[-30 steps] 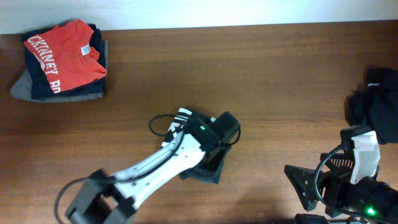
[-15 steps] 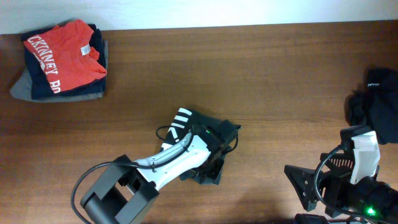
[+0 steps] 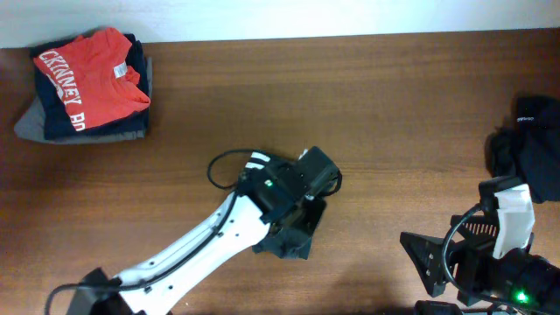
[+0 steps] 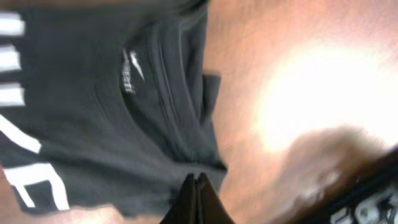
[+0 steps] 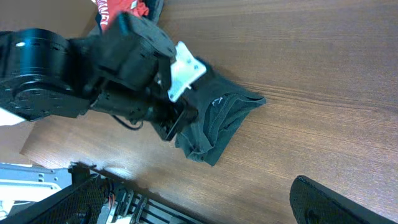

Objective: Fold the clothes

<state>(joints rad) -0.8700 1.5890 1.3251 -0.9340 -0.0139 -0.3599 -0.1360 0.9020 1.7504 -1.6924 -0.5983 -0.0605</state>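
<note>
Brown wood-grain worktop filling view; pale wall running along far edge; glare shining on wood.

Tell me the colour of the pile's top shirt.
The top shirt is red, white lettering; best overhead.

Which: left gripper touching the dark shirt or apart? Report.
Apart: blurred left wrist view puts the left gripper over the dark shirt, clear of the cloth.

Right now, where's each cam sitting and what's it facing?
Overhead: above table, looking straight down; left arm over black shirt, right arm bottom-right.
Left wrist: just above shirt; own shut left hand shows.
Right wrist: high, facing down across table at shirt; one own finger shows.
Shared: all three see the black shirt.
</note>
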